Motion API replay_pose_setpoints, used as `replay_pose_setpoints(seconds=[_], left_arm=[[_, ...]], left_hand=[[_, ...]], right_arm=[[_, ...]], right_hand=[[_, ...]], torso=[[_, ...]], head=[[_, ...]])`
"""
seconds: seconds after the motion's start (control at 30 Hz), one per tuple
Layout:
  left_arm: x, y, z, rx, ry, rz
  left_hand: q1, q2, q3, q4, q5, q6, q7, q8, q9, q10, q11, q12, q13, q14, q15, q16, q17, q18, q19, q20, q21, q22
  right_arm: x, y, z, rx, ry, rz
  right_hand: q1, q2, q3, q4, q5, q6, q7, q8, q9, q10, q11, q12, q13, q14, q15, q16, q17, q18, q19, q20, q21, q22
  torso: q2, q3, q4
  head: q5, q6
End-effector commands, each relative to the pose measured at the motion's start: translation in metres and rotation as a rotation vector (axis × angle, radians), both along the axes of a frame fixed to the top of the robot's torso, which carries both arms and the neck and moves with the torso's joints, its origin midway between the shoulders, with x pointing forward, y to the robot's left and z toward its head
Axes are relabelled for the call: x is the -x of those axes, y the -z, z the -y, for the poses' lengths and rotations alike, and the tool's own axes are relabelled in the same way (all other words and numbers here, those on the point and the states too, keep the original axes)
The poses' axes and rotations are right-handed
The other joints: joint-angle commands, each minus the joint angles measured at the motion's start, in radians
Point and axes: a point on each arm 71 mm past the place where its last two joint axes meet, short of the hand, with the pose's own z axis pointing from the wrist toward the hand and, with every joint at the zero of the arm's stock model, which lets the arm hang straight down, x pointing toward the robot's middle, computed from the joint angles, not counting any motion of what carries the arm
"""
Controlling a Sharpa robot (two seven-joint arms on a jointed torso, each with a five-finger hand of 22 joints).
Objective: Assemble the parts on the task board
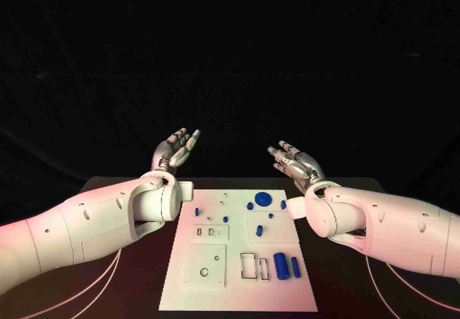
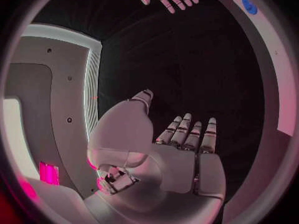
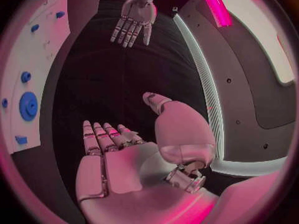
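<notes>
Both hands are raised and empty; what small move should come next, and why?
Probably lower the right hand toward the large blue cylinder on the board. Both it and the left hand are open above the table's far end, and the parts lie untouched.

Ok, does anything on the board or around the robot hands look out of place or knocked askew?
Nothing stands out. The task board lies flat with the blue parts resting on it. The left robot hand and right robot hand are raised, holding nothing.
</notes>
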Motion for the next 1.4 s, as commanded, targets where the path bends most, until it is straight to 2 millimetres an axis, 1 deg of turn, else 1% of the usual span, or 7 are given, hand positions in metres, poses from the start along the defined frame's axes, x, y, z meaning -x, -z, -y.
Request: replay_pose_setpoints(seconds=[0.03, 0.27, 0.3, 0.33, 0.47, 1.13, 1.4], left_arm=[[0.000, -0.002, 0.005, 0.033, 0.050, 0.020], [0.000, -0.002, 0.005, 0.033, 0.050, 0.020], [0.006, -0.008, -0.006, 0.027, 0.059, 0.042], [0.006, -0.008, -0.007, 0.025, 0.062, 0.042], [0.007, -0.009, -0.009, 0.020, 0.089, 0.032], [0.035, -0.029, -0.009, 0.010, 0.319, -0.003], [0.045, -0.041, -0.011, 0.042, 0.339, 0.002]], left_hand=[[0.065, 0.004, -0.002, 0.011, 0.021, 0.028, 0.068, 0.009, 0.009, 0.028, 0.007, 0.023, 0.004, 0.020, 0.041, 0.010, 0.006, 0.015, 0.016, 0.016, 0.014, 0.007], [0.153, 0.007, -0.011, 0.000, 0.050, 0.249, 0.116, 0.082, 0.071, 0.231, 0.058, 0.112, 0.015, 0.308, 0.067, 0.118, 0.066, 0.046, 0.174, 0.014, 0.101, 0.054], [0.159, 0.007, -0.011, -0.001, 0.051, 0.264, 0.117, 0.087, 0.075, 0.249, 0.060, 0.115, 0.015, 0.331, 0.066, 0.128, 0.070, 0.046, 0.188, 0.014, 0.110, 0.058], [0.179, 0.004, -0.007, -0.008, 0.058, 0.345, 0.125, 0.118, 0.097, 0.339, 0.071, 0.141, 0.021, 0.524, 0.036, 0.207, 0.109, 0.069, 0.277, 0.007, 0.155, 0.080], [0.215, -0.006, 0.007, -0.015, 0.071, 0.503, 0.102, 0.181, 0.132, 0.490, 0.059, 0.160, 0.020, 0.660, -0.004, 0.262, 0.135, 0.113, 0.428, 0.010, 0.232, 0.108], [0.230, -0.064, 0.042, 0.002, 0.078, 0.596, 0.060, 0.185, 0.119, 0.730, 0.000, 0.069, 0.020, 0.864, -0.067, 0.278, 0.190, 0.122, 0.622, -0.041, 0.254, 0.082], [0.221, -0.070, 0.037, 0.008, 0.078, 0.599, 0.061, 0.183, 0.118, 0.724, 0.003, 0.052, 0.018, 0.865, -0.065, 0.273, 0.196, 0.121, 0.627, -0.041, 0.249, 0.078]], right_arm=[[0.000, -0.001, -0.012, 0.005, -0.192, -0.027], [-0.003, -0.002, -0.014, 0.020, -0.243, -0.034], [-0.008, -0.018, 0.008, 0.225, -0.164, 0.157], [-0.008, -0.020, 0.010, 0.249, -0.164, 0.176], [-0.011, -0.027, 0.013, 0.360, -0.190, 0.245], [-0.020, -0.044, 0.014, 0.983, -0.330, 0.383], [-0.017, -0.049, 0.002, 1.179, -0.371, 0.430]], right_hand=[[0.090, -0.013, 0.033, -0.044, 0.011, 0.074, 0.178, 0.024, 0.027, 0.098, 0.009, 0.021, 0.011, 0.102, 0.013, 0.031, 0.023, 0.020, 0.070, 0.013, 0.031, 0.016], [0.205, -0.038, 0.067, -0.156, 0.017, 0.308, 0.173, 0.101, 0.100, 0.364, -0.007, 0.070, 0.035, 0.331, -0.013, 0.103, 0.072, 0.041, 0.244, 0.009, 0.097, 0.049], [0.223, -0.045, 0.073, -0.178, 0.012, 0.379, 0.172, 0.127, 0.120, 0.452, -0.013, 0.090, 0.042, 0.406, -0.021, 0.128, 0.087, 0.050, 0.280, 0.008, 0.110, 0.055], [0.236, -0.049, 0.078, -0.194, 0.006, 0.430, 0.171, 0.146, 0.134, 0.510, -0.017, 0.103, 0.045, 0.463, -0.029, 0.146, 0.098, 0.059, 0.322, 0.008, 0.125, 0.062], [0.267, -0.068, 0.102, -0.250, -0.013, 0.675, 0.138, 0.231, 0.187, 0.765, -0.061, 0.145, 0.049, 0.708, -0.081, 0.218, 0.136, 0.111, 0.577, 0.004, 0.209, 0.090], [0.259, -0.132, 0.076, -0.305, -0.038, 0.844, 0.052, 0.251, 0.238, 1.060, -0.162, 0.084, 0.061, 1.130, -0.222, 0.361, 0.309, 0.130, 0.936, -0.122, 0.360, 0.142], [0.235, -0.176, 0.093, -0.260, 0.011, 0.876, 0.021, 0.238, 0.323, 1.125, -0.200, 0.053, 0.098, 1.315, -0.273, 0.953, 0.795, 0.124, 1.076, -0.194, 0.673, 0.353]], torso=[[0.000, -0.0001, -0.0004], [0.000, -0.0001, -0.0004], [0.021, -0.0028, 0.0049], [0.023, -0.0023, 0.0062], [0.032, -0.0008, 0.0103], [0.113, -0.0060, 0.0177], [0.143, -0.0057, 0.0145]], head=[[0.000, 0.000], [0.000, 0.000], [-0.009, -0.032], [-0.008, -0.032], [-0.009, -0.035], [-0.024, -0.033], [-0.022, -0.026]])
